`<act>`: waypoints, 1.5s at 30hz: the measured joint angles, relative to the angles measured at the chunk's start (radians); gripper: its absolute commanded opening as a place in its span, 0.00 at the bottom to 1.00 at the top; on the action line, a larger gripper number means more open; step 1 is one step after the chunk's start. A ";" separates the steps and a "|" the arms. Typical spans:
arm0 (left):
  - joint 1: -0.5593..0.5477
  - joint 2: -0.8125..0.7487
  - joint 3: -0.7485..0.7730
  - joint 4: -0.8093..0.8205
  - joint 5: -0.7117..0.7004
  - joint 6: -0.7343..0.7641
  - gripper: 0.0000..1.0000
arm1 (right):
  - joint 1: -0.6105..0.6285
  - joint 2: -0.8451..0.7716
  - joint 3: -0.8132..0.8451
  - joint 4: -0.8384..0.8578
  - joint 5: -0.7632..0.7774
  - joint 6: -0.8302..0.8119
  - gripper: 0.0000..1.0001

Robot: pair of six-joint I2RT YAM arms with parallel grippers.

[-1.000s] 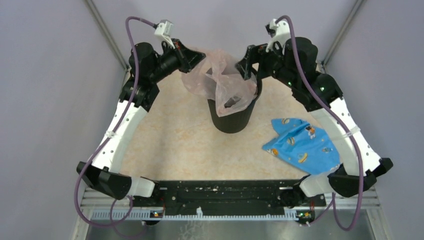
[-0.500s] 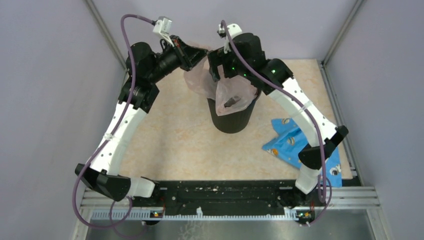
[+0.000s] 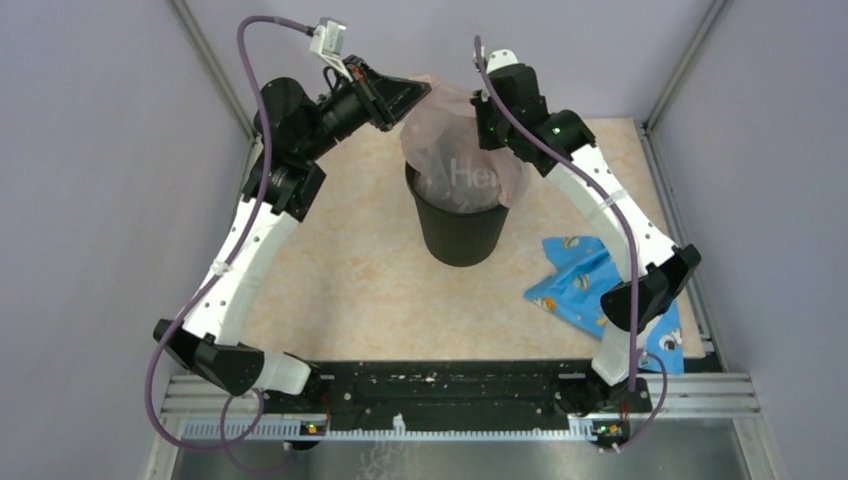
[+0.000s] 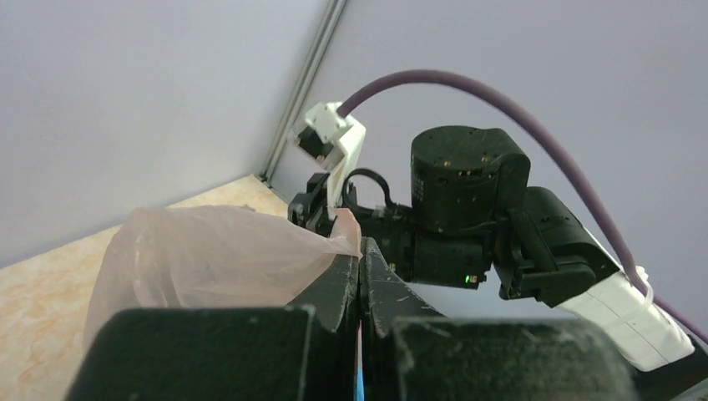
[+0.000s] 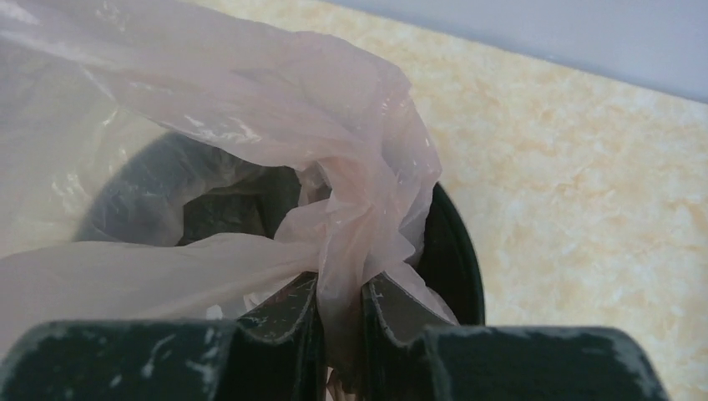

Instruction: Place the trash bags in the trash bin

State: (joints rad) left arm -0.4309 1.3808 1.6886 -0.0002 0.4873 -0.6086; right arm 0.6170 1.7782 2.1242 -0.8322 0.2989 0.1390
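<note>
Clamping the trash bag (image 3: 455, 140), left tool (image 4: 360, 257) and right tool (image 5: 341, 294) hold it over the part-hidden trash bin (image 3: 460, 235).

pink trash bag (image 3: 452, 128), black trash bin (image 3: 460, 236), blue printed cloth (image 3: 572, 287), beige mottled table (image 3: 340, 285)

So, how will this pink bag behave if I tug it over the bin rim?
Likely floppy: the trash bag bunches into folds where the right claw pinches it. Probably very light and thin, since the bin shows through it. It may slip or tear if tugged hard.
</note>
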 measured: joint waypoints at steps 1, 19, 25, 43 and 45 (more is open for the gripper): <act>-0.001 0.008 0.000 0.000 -0.001 0.000 0.00 | 0.001 -0.003 -0.025 0.002 -0.011 0.001 0.22; -0.002 0.035 -0.079 -0.228 -0.179 0.096 0.00 | 0.039 -0.224 -0.167 -0.015 -0.120 0.018 0.89; -0.002 0.036 -0.091 -0.249 -0.195 0.114 0.00 | 0.121 -0.341 -0.214 -0.038 -0.100 0.010 0.89; -0.029 0.108 -0.200 -0.277 -0.192 0.128 0.00 | 0.164 -0.381 -0.317 -0.203 0.158 0.029 0.03; -0.034 0.106 -0.200 -0.282 -0.194 0.137 0.00 | 0.166 -0.365 -0.190 -0.222 0.205 0.018 0.02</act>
State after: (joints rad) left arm -0.4644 1.4868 1.4887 -0.2821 0.2935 -0.4721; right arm 0.7826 1.4132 1.9347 -1.0538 0.5041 0.1570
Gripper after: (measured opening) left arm 0.006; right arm 0.042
